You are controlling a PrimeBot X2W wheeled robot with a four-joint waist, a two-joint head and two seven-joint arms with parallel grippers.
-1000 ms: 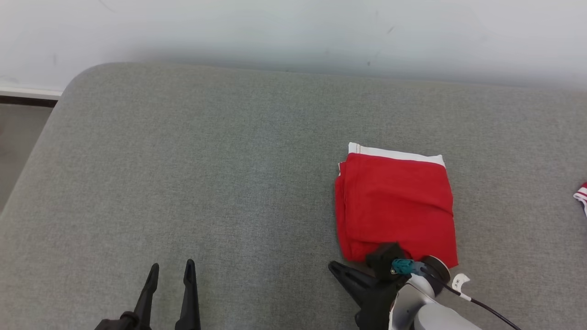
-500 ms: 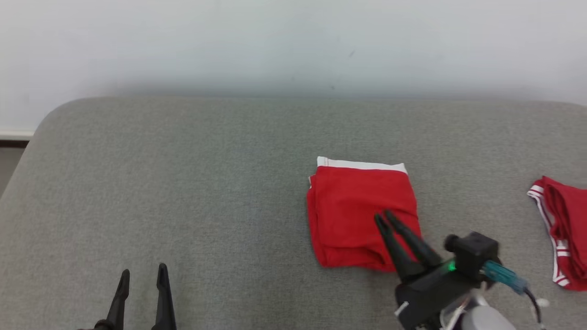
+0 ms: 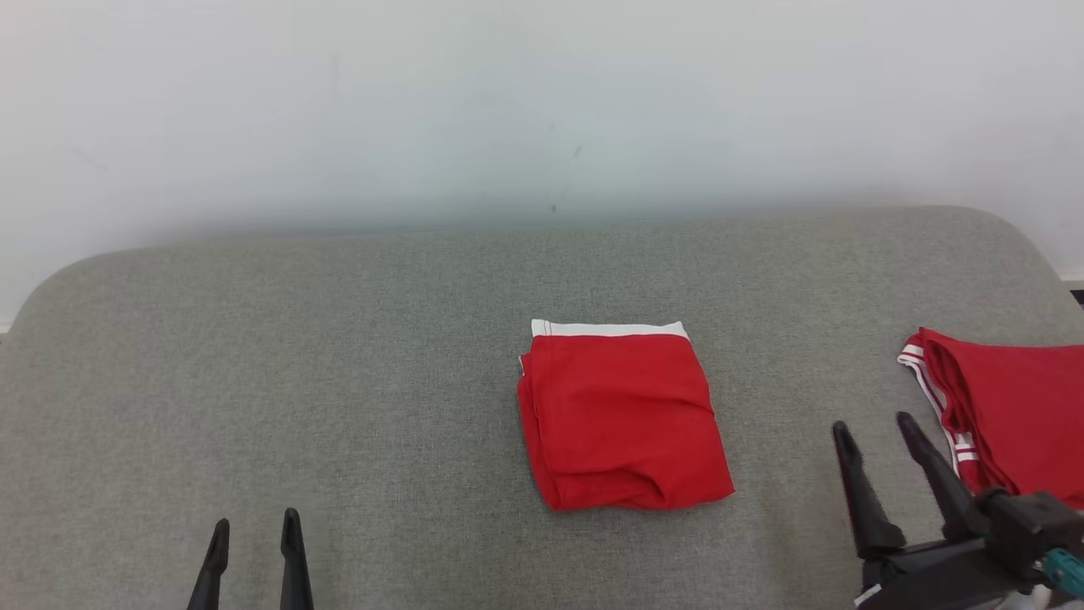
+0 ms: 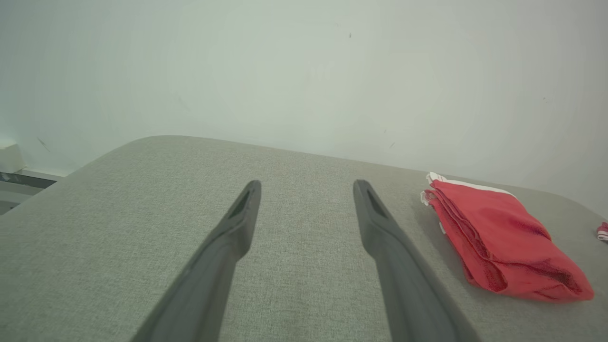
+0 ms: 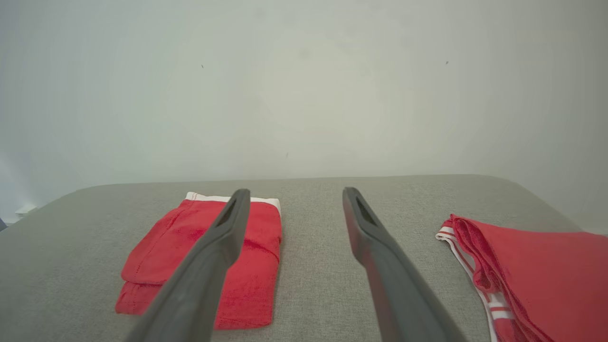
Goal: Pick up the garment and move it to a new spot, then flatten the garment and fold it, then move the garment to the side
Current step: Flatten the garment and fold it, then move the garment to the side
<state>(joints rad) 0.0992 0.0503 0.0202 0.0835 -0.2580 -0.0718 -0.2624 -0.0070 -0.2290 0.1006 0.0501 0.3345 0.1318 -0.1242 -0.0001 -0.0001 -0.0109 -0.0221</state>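
Note:
The garment (image 3: 621,417) is red with a white band along its far edge, folded into a neat rectangle on the grey cushion (image 3: 339,381). It also lies at the right of the left wrist view (image 4: 498,240) and at the lower left of the right wrist view (image 5: 204,263). My right gripper (image 3: 876,426) stands open to the right of the garment, apart from it, with nothing between its fingers (image 5: 223,232). My left gripper (image 3: 256,531) stands open at the lower left, far from the garment, fingers (image 4: 237,216) empty.
A second red garment (image 3: 1008,411) with white stripes lies at the cushion's right edge, just right of my right gripper, also seen in the right wrist view (image 5: 532,270). A pale wall (image 3: 542,110) rises behind the cushion. The cushion's rounded corners show at far left and far right.
My right gripper has opened, come off the folded garment and drawn back to its right. The head camera has turned right and tilted up, bringing the second garment into view.

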